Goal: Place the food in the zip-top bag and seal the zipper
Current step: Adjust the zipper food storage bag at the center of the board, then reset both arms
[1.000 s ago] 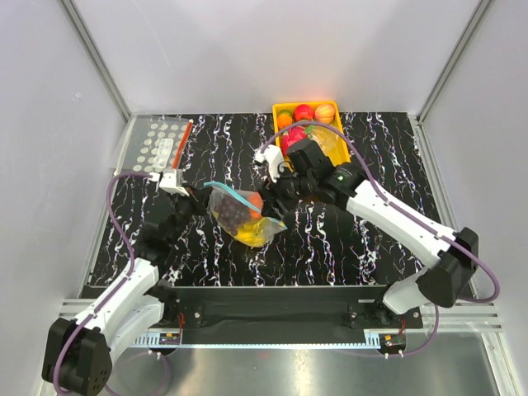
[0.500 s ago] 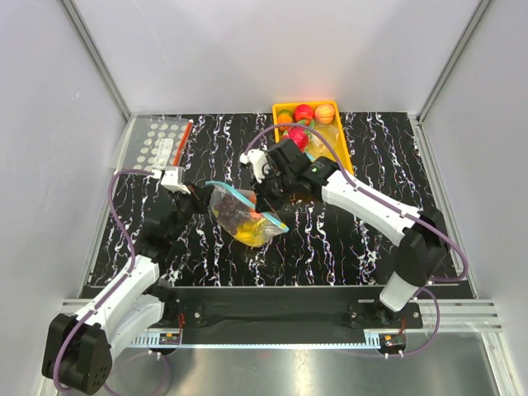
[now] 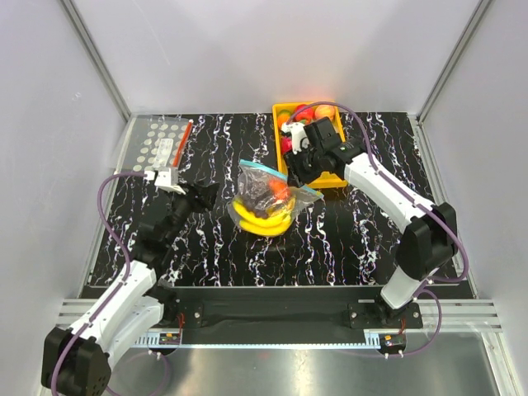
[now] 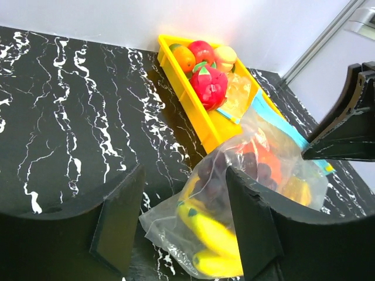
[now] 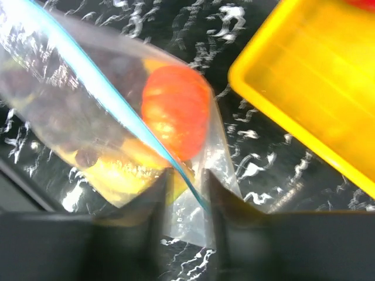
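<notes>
The clear zip-top bag (image 3: pixel 268 202) is raised above the black marbled table and holds yellow bananas (image 3: pixel 262 221), dark grapes (image 3: pixel 262 194) and a round orange-red fruit (image 3: pixel 280 191). Its teal zipper (image 3: pixel 257 166) runs along the far edge. My left gripper (image 3: pixel 206 195) stands open just left of the bag and apart from it; in the left wrist view the bag (image 4: pixel 234 193) and bananas (image 4: pixel 217 237) show beyond its fingers. My right gripper (image 3: pixel 297 173) is at the bag's right end. In the blurred right wrist view the zipper (image 5: pixel 111 99) passes through the narrow gap of that gripper (image 5: pixel 186 175).
A yellow tray (image 3: pixel 277 132) with several more toy fruits (image 3: pixel 322 111) stands at the back, right behind the right gripper. A white-dotted bag with a red strip (image 3: pixel 161 144) lies at the back left. Grey walls close in the table on three sides.
The left gripper has let go of the bag and opened, staying to its left. The right gripper dragged the bag rightward toward the tray, and its jaws have eased apart again.
</notes>
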Controlling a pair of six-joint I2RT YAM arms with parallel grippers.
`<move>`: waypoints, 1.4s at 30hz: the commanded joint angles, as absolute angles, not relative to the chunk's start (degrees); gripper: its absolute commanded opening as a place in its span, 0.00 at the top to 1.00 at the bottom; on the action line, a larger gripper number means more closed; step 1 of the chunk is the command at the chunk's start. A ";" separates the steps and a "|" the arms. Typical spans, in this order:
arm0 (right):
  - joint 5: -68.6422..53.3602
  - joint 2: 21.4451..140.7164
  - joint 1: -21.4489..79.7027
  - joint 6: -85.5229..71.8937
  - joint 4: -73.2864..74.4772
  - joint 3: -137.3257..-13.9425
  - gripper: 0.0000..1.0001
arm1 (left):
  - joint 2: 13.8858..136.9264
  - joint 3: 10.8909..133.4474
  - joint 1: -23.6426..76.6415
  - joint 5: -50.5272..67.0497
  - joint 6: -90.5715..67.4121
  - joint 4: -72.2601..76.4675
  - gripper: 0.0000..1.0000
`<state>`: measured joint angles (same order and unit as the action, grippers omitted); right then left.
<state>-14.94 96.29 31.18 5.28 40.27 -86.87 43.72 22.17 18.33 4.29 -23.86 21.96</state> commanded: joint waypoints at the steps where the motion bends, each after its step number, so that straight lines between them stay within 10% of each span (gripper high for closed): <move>1: -9.85 94.22 31.56 4.58 39.90 -91.14 0.51 | 42.63 24.78 18.63 5.62 -24.87 22.42 0.37; 3: -5.03 94.57 31.55 3.35 39.90 -93.16 0.16 | 42.02 25.22 18.63 5.80 -24.96 20.83 0.36; 6: -0.54 93.00 31.55 1.59 38.42 -93.08 0.09 | 39.64 25.49 18.81 5.71 -25.05 18.64 0.35; 21: 3.59 62.69 31.46 -9.13 25.68 -71.65 0.00 | 29.09 40.24 18.72 8.52 -22.86 -8.77 0.01; 42: 12.66 29.89 31.46 -12.92 26.46 -50.27 0.00 | 11.96 38.59 18.72 1.76 -9.14 -27.07 0.01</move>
<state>10.83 30.92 31.35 -12.03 28.18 -50.41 13.65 38.85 18.55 3.36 -11.07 -28.71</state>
